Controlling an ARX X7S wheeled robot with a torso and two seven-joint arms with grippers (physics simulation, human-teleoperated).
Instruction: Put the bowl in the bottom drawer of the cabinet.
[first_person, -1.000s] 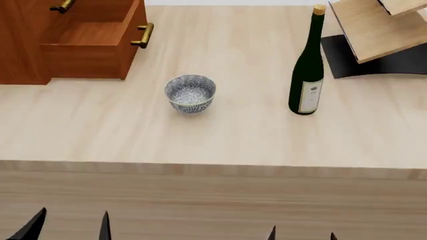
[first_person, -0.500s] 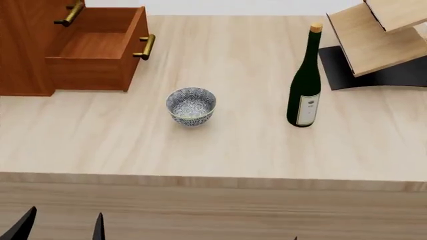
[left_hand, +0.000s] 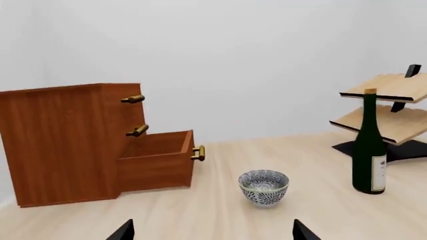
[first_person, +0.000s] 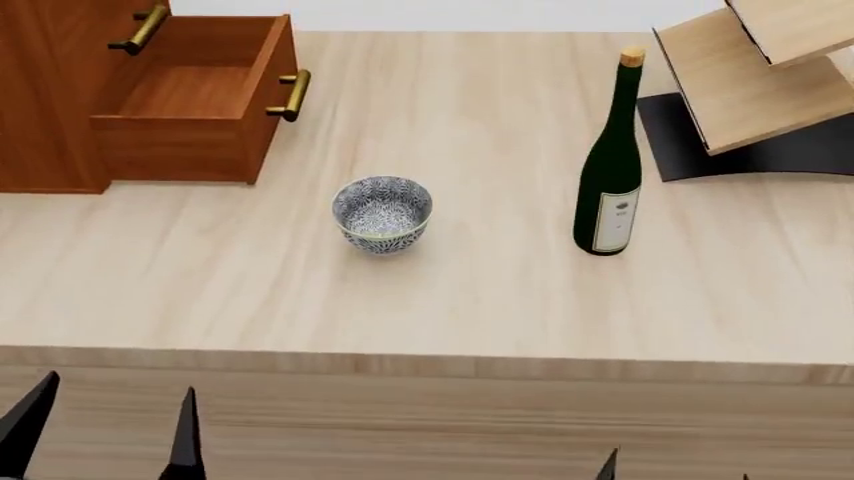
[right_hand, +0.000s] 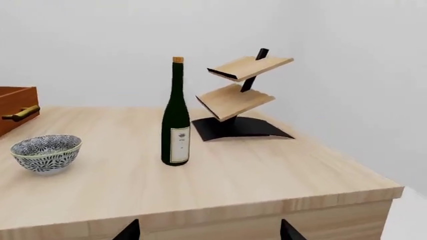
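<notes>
Left end effector (first_person: 107, 435) seemingly short of bowl (first_person: 382, 213)

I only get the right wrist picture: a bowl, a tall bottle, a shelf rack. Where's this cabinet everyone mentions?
Observer: The cabinet stands on the table, left of the bowl.
Operator: Is its bottom drawer shut?
Observer: No, the bottom drawer is pulled out, with nothing visible inside.
Operator: Is any arm near the bowl?
Observer: No. The left gripper and the right gripper sit below the table's front edge.
</notes>
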